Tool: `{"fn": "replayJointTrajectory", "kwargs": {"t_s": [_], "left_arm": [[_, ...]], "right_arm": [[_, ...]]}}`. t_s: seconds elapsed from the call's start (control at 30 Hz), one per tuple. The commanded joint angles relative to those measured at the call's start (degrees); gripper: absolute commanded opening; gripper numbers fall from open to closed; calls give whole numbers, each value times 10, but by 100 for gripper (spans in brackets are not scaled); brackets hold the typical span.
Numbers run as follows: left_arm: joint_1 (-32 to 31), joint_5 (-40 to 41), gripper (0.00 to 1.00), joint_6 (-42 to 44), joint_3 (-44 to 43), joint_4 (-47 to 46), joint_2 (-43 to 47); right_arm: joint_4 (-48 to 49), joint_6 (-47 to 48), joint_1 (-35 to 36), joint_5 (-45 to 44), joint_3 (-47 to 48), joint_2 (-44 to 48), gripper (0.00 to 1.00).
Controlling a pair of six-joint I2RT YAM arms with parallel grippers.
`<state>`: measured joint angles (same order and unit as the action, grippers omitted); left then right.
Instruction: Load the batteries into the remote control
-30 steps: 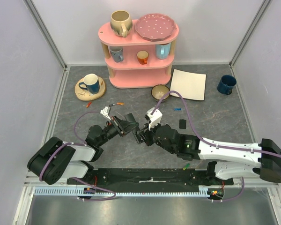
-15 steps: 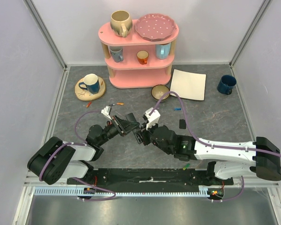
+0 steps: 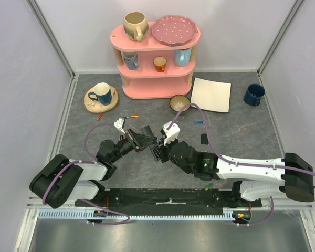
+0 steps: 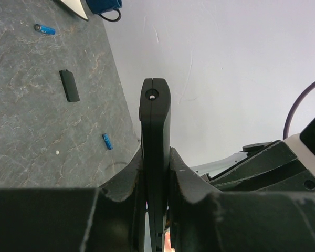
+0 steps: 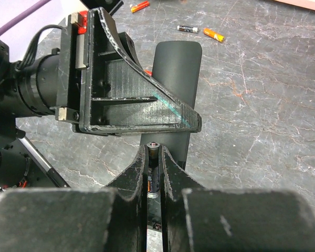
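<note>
My left gripper (image 4: 156,157) is shut on the remote control (image 4: 156,121), a flat black slab held edge-on above the table. In the right wrist view the remote control (image 5: 178,65) stands just beyond my right gripper (image 5: 154,152), partly hidden by one left finger (image 5: 131,105). The right gripper is shut on a dark battery (image 5: 153,170) with an orange band, its tip close to the remote's face. From above, the left gripper (image 3: 142,138) and the right gripper (image 3: 157,151) meet mid-table. Loose batteries lie around: blue (image 4: 44,29), blue (image 4: 107,141), orange (image 5: 213,34).
A small black cover (image 3: 205,138) lies just behind the right arm. Farther back stand a pink shelf (image 3: 156,79) with cups and a plate, a bowl (image 3: 179,102), a white sheet (image 3: 211,94), a blue cup (image 3: 253,94) and a saucer (image 3: 89,103) carrying a cup.
The right arm has edged slightly left toward the left gripper. Both grips are unchanged.
</note>
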<state>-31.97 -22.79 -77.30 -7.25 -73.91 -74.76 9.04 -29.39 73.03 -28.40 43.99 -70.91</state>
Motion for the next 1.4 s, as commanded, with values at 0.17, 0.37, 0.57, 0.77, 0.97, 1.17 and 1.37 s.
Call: {"fn": "replayJointTrajectory", "kwargs": {"t_s": [0.17,0.37,0.57,0.77,0.97,1.17,1.37], "left_arm": [[-5,8,2,-11,-18,-145,20],[-6,18,2,-4,-20,-145,24],[-6,40,2,14,-15,-145,36],[-7,57,2,24,-12,-145,47],[-8,71,2,33,-9,-145,52],[-13,85,2,39,-9,-145,60],[-13,92,2,43,-11,-145,69]], "right_arm": [[19,-12,5,-23,-9,-9,0],[12,-23,12,-23,-9,-9,0],[-3,-34,21,-32,-7,-9,0],[-15,-43,22,-39,-7,-8,0],[-24,-57,24,-29,-2,-12,0],[-28,-69,25,-20,-1,-21,0],[-32,-78,26,-5,4,-36,0]]}}
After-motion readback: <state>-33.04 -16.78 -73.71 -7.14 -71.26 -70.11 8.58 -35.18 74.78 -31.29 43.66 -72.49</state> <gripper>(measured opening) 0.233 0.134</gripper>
